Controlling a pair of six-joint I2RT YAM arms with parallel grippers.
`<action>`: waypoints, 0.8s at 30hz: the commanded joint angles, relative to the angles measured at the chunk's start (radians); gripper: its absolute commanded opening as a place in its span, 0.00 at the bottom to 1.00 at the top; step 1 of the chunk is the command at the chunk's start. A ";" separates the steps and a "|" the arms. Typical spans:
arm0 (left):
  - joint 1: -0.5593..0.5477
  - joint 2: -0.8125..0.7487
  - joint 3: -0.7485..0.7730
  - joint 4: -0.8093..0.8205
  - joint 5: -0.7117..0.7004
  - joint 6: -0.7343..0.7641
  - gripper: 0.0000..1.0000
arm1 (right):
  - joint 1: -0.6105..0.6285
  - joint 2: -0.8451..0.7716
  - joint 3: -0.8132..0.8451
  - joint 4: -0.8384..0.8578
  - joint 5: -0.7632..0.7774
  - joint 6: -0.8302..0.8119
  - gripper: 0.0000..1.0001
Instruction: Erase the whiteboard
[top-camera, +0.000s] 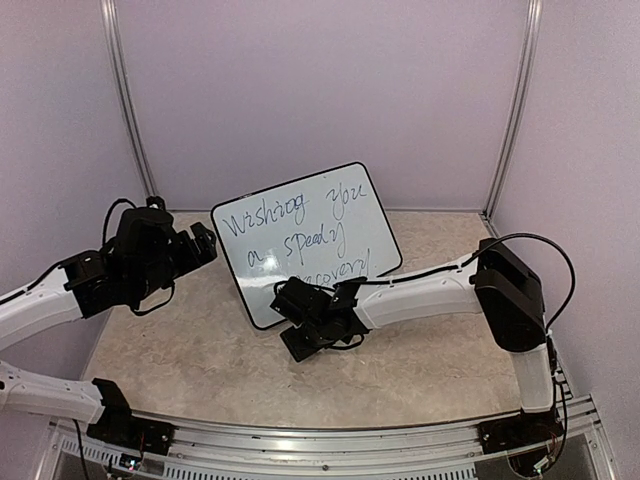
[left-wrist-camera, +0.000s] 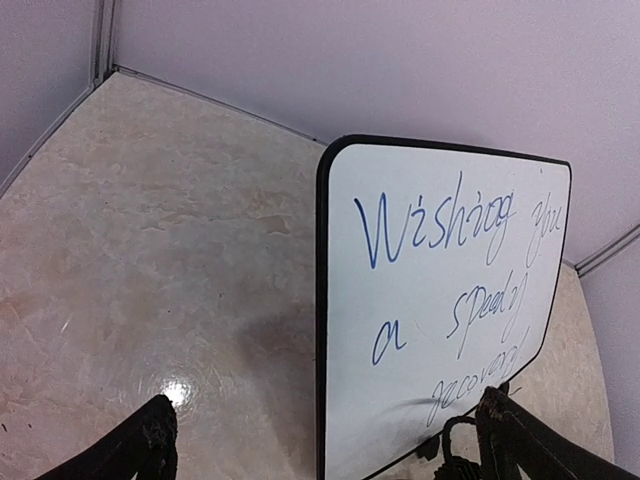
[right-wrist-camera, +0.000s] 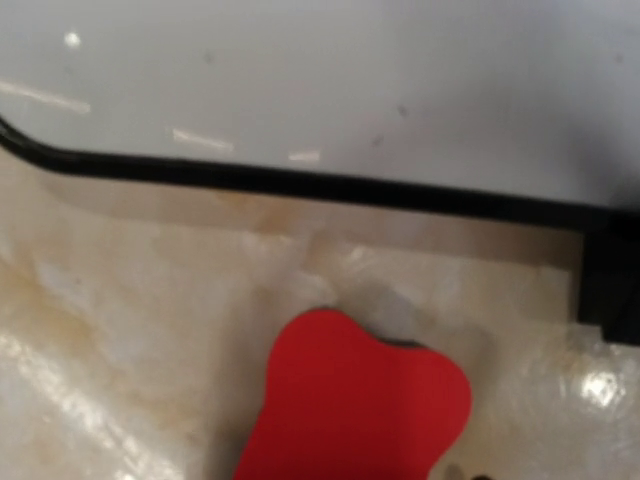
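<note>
The large white rectangular whiteboard (top-camera: 310, 235) with a thin black rim stood tilted on the beige marbled tabletop (top-camera: 200, 340) near the back wall, with blue handwriting across its face. The left gripper (top-camera: 203, 243) hovered just beside its left edge, fingers spread wide. The right gripper (top-camera: 303, 325) sat low at the board's bottom edge, part open. A small red eraser block (right-wrist-camera: 360, 405) showed near the rim in the right wrist view.

Beige marbled table (top-camera: 200, 350) bears the whiteboard (top-camera: 300, 240) (handwriting on it), red eraser (right-wrist-camera: 355, 400) just beside.

soft even light; glare on the table (left-wrist-camera: 178, 392); right wrist view blurred.
</note>
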 joint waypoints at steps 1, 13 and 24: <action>0.009 -0.021 -0.014 -0.012 -0.028 -0.008 0.99 | -0.002 0.020 0.030 -0.023 0.011 0.025 0.58; 0.018 -0.007 0.007 -0.012 -0.039 0.019 0.99 | -0.012 0.039 0.026 -0.010 0.020 0.027 0.45; 0.062 0.014 0.069 -0.017 -0.011 0.065 0.99 | -0.020 0.049 0.026 -0.005 0.025 0.021 0.47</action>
